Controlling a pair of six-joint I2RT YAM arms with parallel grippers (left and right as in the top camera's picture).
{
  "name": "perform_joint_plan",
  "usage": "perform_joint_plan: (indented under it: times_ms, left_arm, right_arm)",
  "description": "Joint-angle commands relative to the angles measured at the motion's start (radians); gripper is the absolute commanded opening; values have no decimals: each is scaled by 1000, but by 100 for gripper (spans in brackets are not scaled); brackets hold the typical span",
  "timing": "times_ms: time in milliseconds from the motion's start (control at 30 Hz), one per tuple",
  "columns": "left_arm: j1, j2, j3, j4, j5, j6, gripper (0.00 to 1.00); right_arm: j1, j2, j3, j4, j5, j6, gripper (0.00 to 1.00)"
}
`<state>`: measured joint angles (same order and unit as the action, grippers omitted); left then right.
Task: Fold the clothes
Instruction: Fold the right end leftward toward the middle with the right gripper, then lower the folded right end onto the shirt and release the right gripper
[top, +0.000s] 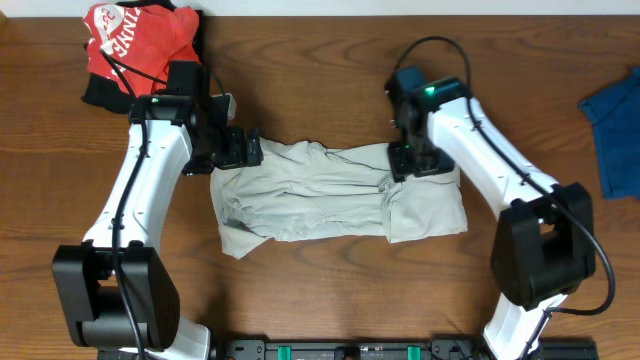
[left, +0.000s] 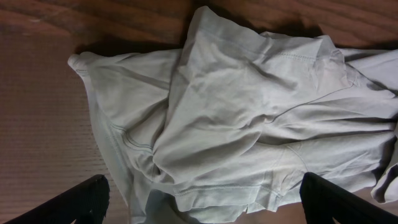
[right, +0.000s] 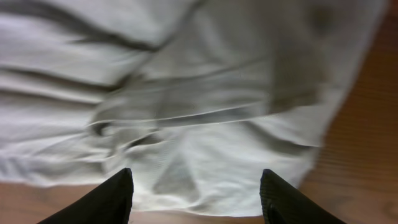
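The clothes, a pale grey shirt (top: 330, 195), lie crumpled in a rough band across the middle of the table. My left gripper (top: 245, 148) hovers at the shirt's back left corner. In its wrist view the left gripper (left: 205, 210) stands wide open, and the wrinkled shirt (left: 236, 112) lies below with its hem between the black fingertips (left: 71, 205). My right gripper (top: 415, 160) is over the shirt's back right part. Seen from the wrist, the right gripper (right: 196, 199) is open over the shirt (right: 186, 93), holding nothing; that view is blurred.
A red garment with white lettering (top: 135, 40) lies at the back left, behind my left arm. A blue cloth (top: 615, 130) sits at the right edge. Bare wooden table (top: 330, 290) shows in front of the shirt.
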<state>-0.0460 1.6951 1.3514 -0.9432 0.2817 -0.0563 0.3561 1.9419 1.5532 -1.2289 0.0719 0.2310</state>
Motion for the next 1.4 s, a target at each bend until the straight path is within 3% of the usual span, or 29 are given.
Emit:
perform_joint_plan:
  times_ms: [0, 367, 733, 900, 1000, 1200, 1367]
  left_arm:
    - [1, -9, -6, -6, -2, -9, 98]
    - [1, -9, -6, -6, -2, -9, 98]
    - [1, -9, -6, -6, -2, -9, 98]
    - [1, -9, -6, -6, -2, -9, 98]
    - [1, -9, -6, -6, -2, -9, 98]
    - [1, -9, -6, -6, -2, -9, 98]
    - [1, -9, -6, -6, -2, -9, 98]
  right_arm:
    - [-74, -16, -1, 2, 42, 29, 66]
    - [-182, -8, -19, 111, -230, -21, 69]
    - [-179, -5, -185, 301, -264, 113, 68]
    - [-178, -5, -224, 365, -313, 113, 62]
    - [-178, -5, -227, 393, -316, 113, 53]
    - [-176, -5, -227, 467, -317, 113, 23]
    - [-153, -5, -227, 533, -362, 113, 11]
